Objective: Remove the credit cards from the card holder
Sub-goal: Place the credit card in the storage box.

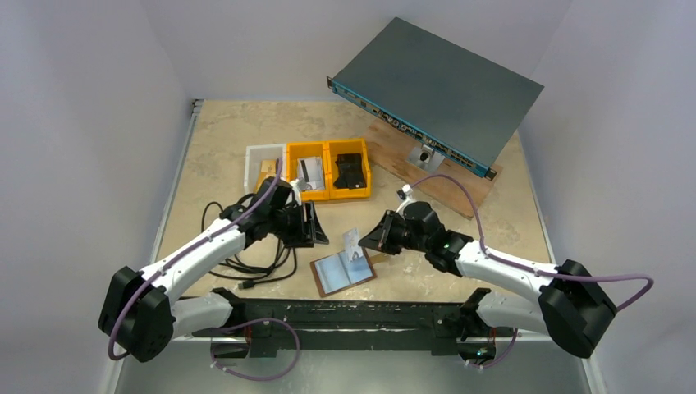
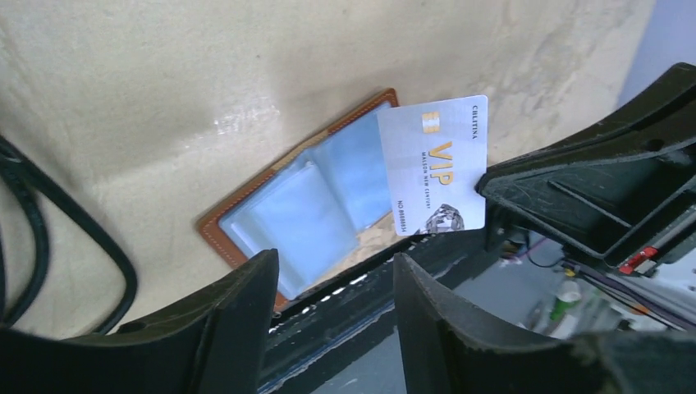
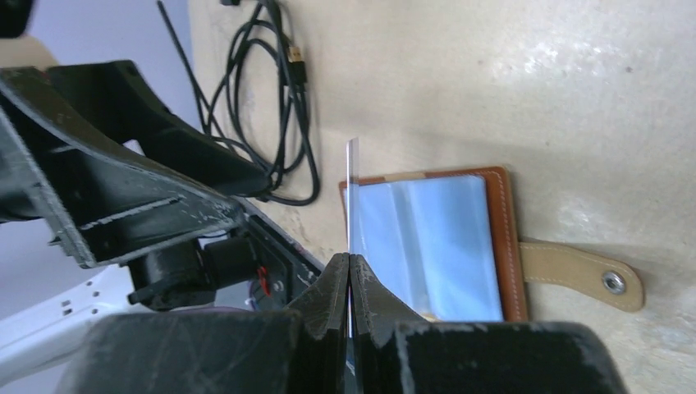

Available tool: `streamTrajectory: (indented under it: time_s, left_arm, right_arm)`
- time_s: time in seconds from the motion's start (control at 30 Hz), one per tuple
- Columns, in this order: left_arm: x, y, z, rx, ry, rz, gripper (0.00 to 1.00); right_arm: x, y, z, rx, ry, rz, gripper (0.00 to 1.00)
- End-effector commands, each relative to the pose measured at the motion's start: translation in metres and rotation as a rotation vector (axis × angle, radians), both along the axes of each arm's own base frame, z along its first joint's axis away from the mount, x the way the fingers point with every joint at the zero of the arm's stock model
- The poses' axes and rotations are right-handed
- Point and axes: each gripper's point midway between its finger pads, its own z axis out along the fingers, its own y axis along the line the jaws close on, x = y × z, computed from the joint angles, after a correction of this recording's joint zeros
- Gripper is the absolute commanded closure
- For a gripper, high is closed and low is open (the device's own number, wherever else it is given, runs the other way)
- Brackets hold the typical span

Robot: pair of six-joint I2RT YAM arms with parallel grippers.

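Observation:
The brown card holder (image 1: 342, 272) lies open on the table near the front edge, its silvery-blue pockets facing up. It also shows in the left wrist view (image 2: 304, 197) and in the right wrist view (image 3: 435, 246). My right gripper (image 1: 367, 240) is shut on a white VIP credit card (image 2: 433, 167) and holds it upright above the holder's far edge. The right wrist view shows that card edge-on (image 3: 351, 193) between the closed fingers (image 3: 350, 261). My left gripper (image 1: 314, 223) is open and empty, just left of the card, its fingers (image 2: 246, 312) spread wide.
A white bin (image 1: 263, 164) and two yellow bins (image 1: 328, 168) stand behind the grippers, holding cards and a chunky black object (image 1: 350, 171). Black cables (image 1: 246, 263) lie at the left. A grey switch box (image 1: 435, 90) rests on a wooden board (image 1: 443, 185) at the back right.

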Motion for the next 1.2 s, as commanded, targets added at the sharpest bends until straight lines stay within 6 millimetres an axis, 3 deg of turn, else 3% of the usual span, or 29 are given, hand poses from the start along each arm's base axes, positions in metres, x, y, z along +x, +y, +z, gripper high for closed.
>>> streamTrajectory:
  time_s: [0.0,0.2,0.4,0.53,0.87,0.93,1.03,1.17]
  left_arm:
    - [-0.001,-0.021,0.023,-0.223,-0.006,-0.021,0.45]
    - [0.001,-0.032,0.038,-0.416,-0.018,-0.012,0.40]
    - [0.007,-0.037,0.057,-0.536,-0.044,-0.011,0.40]
    - [0.011,-0.039,0.065,-0.591,-0.045,-0.002,0.40]
    - [0.011,-0.039,0.065,-0.613,-0.029,0.010,0.43]
    - [0.011,-0.040,0.069,-0.627,-0.033,0.008,0.46]
    - [0.012,-0.041,0.074,-0.644,-0.034,0.010,0.59]
    - [0.012,-0.042,0.077,-0.652,-0.037,0.007,0.94]
  right_arm:
    - [0.010,0.012,0.038,0.083,-0.038,0.011,1.00]
    - [0.015,0.024,0.068,0.200,-0.046,0.038,1.00]
    - [0.014,0.036,0.085,0.322,-0.018,0.075,1.00]
    - [0.013,0.039,0.088,0.361,-0.003,0.085,1.00]
    - [0.010,0.040,0.092,0.403,0.007,0.091,1.00]
    - [0.009,0.040,0.089,0.397,0.012,0.092,1.00]
    - [0.010,0.039,0.085,0.379,0.009,0.086,1.00]
    - [0.016,0.037,0.077,0.323,-0.016,0.075,1.00]
